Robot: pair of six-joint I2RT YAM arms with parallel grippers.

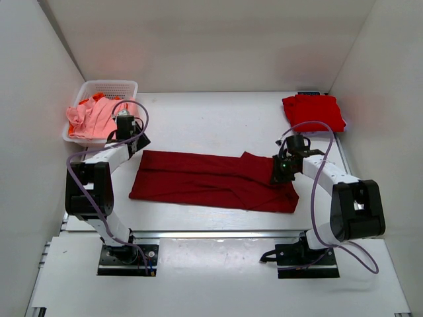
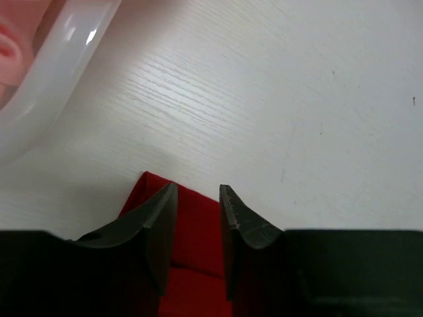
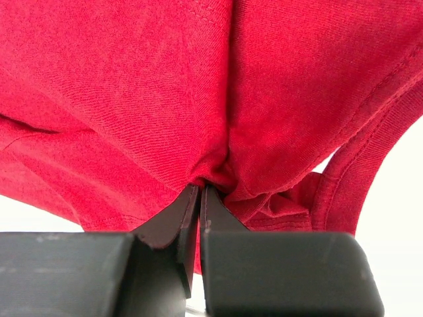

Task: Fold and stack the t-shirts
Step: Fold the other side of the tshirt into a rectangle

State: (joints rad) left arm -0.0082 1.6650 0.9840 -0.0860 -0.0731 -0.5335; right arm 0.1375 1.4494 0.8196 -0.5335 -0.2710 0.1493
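The large dark maroon t-shirt (image 1: 211, 179) lies as a long folded band across the middle of the table. My left gripper (image 1: 137, 141) is at its far left corner. In the left wrist view the left gripper (image 2: 198, 193) is open, and the shirt's corner (image 2: 195, 231) lies below its fingers. My right gripper (image 1: 281, 170) is shut on the shirt near its right end. In the right wrist view the right gripper (image 3: 201, 189) pinches a bunched fold of the maroon cloth (image 3: 132, 99). A bright red t-shirt (image 1: 312, 111) lies folded at the back right.
A white lattice basket (image 1: 109, 86) stands at the back left and holds salmon-pink and orange shirts (image 1: 92, 117). Its rim (image 2: 46, 86) shows close to my left gripper. White walls enclose the table on three sides.
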